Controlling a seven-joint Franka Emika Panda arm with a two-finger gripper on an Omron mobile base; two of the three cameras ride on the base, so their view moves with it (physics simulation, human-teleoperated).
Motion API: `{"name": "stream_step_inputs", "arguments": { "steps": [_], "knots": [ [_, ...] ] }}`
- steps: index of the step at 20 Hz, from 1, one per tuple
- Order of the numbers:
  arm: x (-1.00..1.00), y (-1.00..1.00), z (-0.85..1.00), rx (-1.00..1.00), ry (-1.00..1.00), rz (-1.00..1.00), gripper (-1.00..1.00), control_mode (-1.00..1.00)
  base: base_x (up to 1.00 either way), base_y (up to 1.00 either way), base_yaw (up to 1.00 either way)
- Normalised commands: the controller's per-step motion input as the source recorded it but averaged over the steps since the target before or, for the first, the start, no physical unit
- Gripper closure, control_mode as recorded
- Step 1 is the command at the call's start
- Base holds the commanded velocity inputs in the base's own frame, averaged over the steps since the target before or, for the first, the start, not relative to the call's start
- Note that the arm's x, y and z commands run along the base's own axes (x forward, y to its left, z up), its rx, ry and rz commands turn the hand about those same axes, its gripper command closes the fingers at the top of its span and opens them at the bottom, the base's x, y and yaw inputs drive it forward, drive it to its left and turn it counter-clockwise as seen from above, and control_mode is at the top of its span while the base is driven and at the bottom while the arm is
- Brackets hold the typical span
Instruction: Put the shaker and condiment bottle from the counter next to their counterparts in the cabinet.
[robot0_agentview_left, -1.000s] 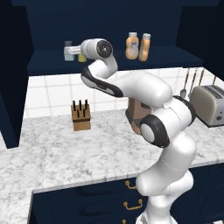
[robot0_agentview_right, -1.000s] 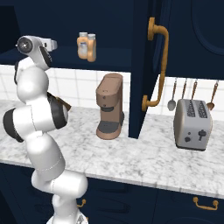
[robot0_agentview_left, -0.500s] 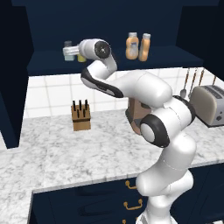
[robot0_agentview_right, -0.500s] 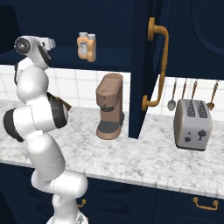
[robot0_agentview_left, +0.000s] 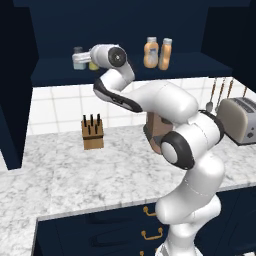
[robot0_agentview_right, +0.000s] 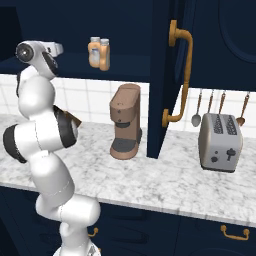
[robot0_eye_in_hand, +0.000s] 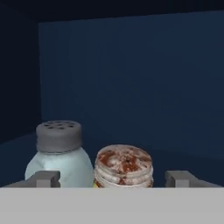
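Navy filled the scene: the cabinet (robot0_agentview_left: 130, 67) spread wide across the wall, its open shelf recess above the tiled backsplash. Into the left end of that recess reached the gripper (robot0_eye_in_hand: 113, 178), its two fingertips set well apart on either side of the shaker (robot0_eye_in_hand: 124, 166), not pressing on it, so the pincer read as spread with nothing clamped. At the right of the shelf the condiment bottle (robot0_agentview_left: 166, 54) stood just beside the bulbous orange bottle (robot0_agentview_left: 151, 52), so that half of the job looked done.

The step in hand seemed to be leaving the shaker behind. A clean finish would mean drawing the hand straight back along its own axis, fingers kept wide, so neither tip clipped the cap or nudged it into the pale grey-blue shaker (robot0_eye_in_hand: 59, 155) close on its left; whether the two touched could not be told.

From the hand camera the shaker showed a round, mottled reddish-brown and silver cap over a sliver of yellow-green body. From the left base camera it was a small yellow-green patch by the wrist.
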Motion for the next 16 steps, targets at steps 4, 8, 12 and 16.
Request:
{"name": "stream_step_inputs", "arguments": {
  "steps": [4,8,12,16],
  "knots": [
    [-0.49,0.10,0.05,-0.05,-0.18,0.00,-1.00,-1.00,0.00,0.00,0.00],
    [-0.52,0.00,0.01,-0.01,-0.14,0.00,-1.00,-1.00,0.00,0.00,0.00],
    [-0.62,0.00,0.00,0.01,-0.05,0.00,-1.00,-1.00,0.00,0.00,0.00],
    [-0.83,-0.06,-0.24,0.14,0.00,0.00,-1.00,-1.00,0.00,0.00,0.00]
  ]
}}
